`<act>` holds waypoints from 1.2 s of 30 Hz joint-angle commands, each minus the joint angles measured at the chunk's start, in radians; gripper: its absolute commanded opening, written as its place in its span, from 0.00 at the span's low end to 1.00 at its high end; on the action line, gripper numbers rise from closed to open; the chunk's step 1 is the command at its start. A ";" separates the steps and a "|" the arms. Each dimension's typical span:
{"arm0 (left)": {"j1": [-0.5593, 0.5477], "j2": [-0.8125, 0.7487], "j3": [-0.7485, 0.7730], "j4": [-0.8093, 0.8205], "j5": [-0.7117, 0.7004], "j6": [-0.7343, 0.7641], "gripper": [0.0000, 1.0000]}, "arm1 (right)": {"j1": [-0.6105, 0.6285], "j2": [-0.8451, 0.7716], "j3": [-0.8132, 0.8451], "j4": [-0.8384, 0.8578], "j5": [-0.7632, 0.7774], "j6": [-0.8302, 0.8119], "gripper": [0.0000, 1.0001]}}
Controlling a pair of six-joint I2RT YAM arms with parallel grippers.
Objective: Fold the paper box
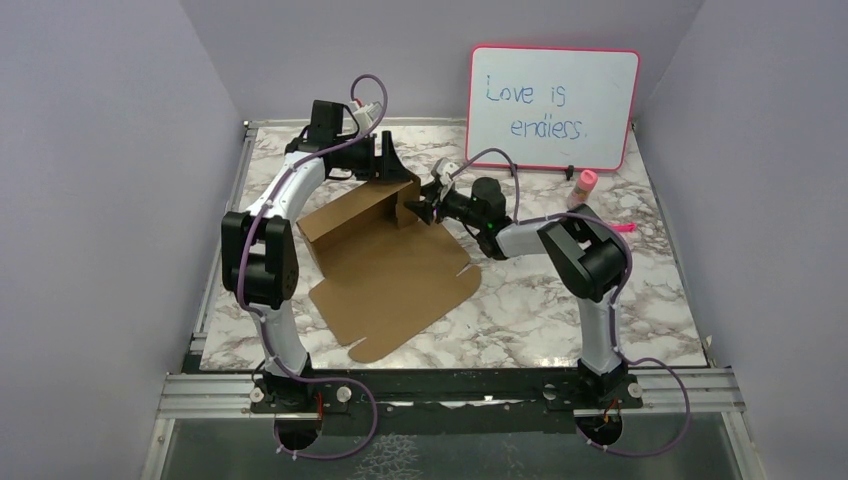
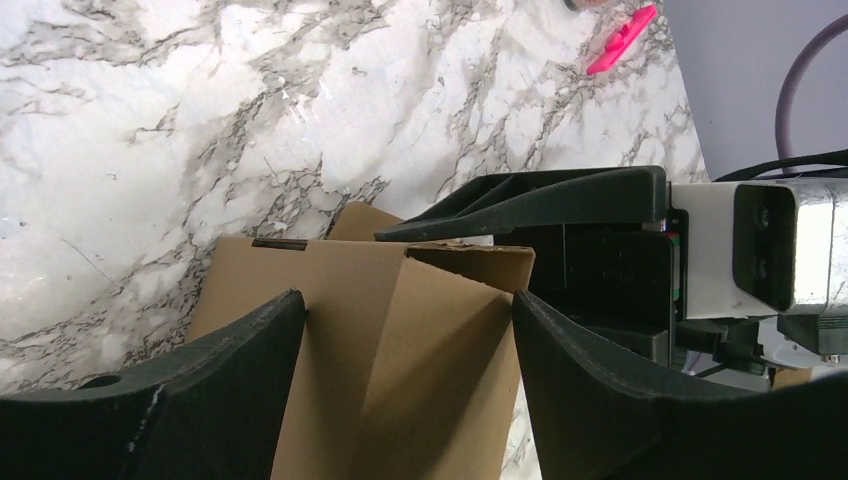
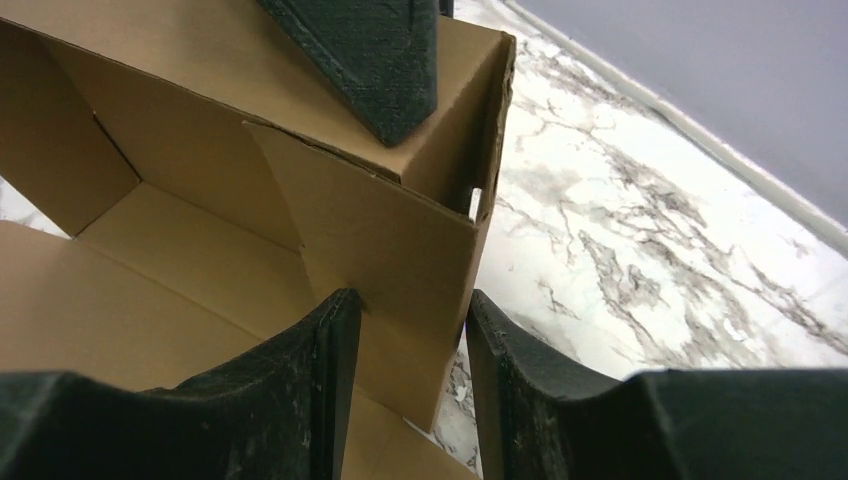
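Observation:
The paper box lies mid-table as brown cardboard, its back wall and right side wall raised and its wide front flap flat. My left gripper hangs over the back right corner. In the left wrist view that gripper stands wide open, straddling the folded corner of the box. My right gripper reaches in from the right. Its jaws are part open around the upright side wall of the box. One of the left gripper's fingers rests against the top of the back wall.
A pink-framed whiteboard leans against the back wall. A small pink bottle and a pink marker lie on the marble table behind the right arm. The marker also shows in the left wrist view.

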 commanded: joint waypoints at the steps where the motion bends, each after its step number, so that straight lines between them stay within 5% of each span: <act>1: -0.007 0.044 0.012 -0.026 0.112 -0.018 0.77 | 0.002 0.037 0.064 0.042 -0.039 0.006 0.47; 17: 0.002 0.086 0.015 -0.022 0.240 -0.060 0.78 | 0.004 0.058 0.063 0.084 0.016 -0.001 0.46; 36: -0.095 -0.040 -0.068 0.017 0.253 -0.101 0.78 | 0.004 -0.267 -0.205 0.031 0.277 0.090 0.28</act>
